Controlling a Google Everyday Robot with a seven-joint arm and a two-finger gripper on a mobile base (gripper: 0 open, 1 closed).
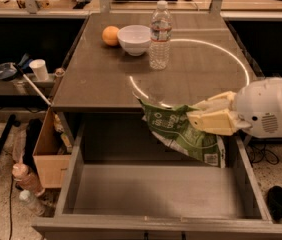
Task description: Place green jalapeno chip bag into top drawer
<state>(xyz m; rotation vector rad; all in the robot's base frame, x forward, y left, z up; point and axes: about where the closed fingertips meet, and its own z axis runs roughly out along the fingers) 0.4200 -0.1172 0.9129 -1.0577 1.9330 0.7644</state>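
Note:
The green jalapeno chip bag (178,130) is a crinkled glossy green bag with white lettering and a white barcode patch at its lower right. It hangs in the air over the back right of the open top drawer (156,190), just in front of the table's front edge. My gripper (201,116), with cream fingers on a white arm coming from the right, is shut on the bag's right side. The drawer is a wide, shallow grey metal tray, pulled out, with nothing lying in it.
On the grey table (96,79) stand a water bottle (160,36), a white bowl (134,39) and an orange (110,35). A cardboard box (48,151) and bottles sit on the floor at the left of the drawer.

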